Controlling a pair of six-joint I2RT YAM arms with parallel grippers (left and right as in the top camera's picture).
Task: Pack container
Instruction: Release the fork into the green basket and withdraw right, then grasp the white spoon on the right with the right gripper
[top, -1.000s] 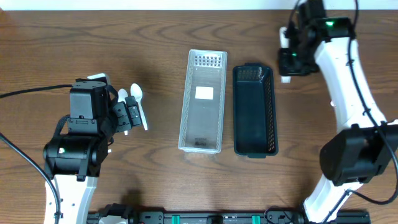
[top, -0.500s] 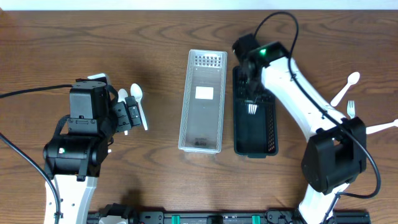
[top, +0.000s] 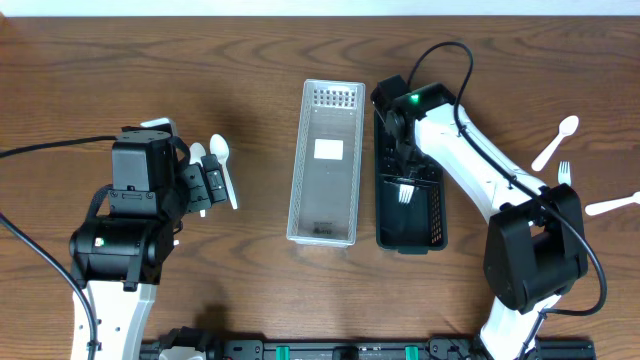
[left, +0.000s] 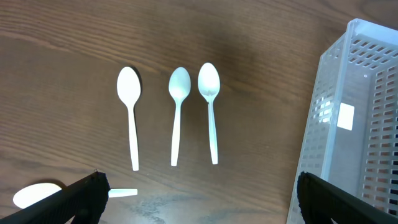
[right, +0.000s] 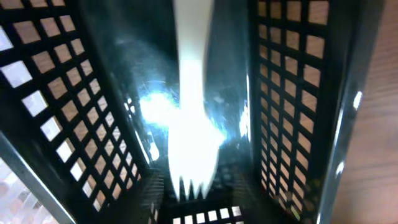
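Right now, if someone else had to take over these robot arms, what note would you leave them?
Left end effector: open, empty, over four spoons beside the white basket.
Right end effector: low in the black basket with a white fork; grip unclear.
Done: possibly that one fork.
To do: the spoons, plus a loose spoon and loose fork on the far right.

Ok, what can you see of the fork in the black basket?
The fork is white, glossy plastic by its look: a flat handle and short tines. It runs lengthwise inside the black basket, between its lattice walls, tines toward the robot's end. Glare washes out its head in the wrist view. From overhead only the tines show, past the right gripper; whether that holds it cannot be told.
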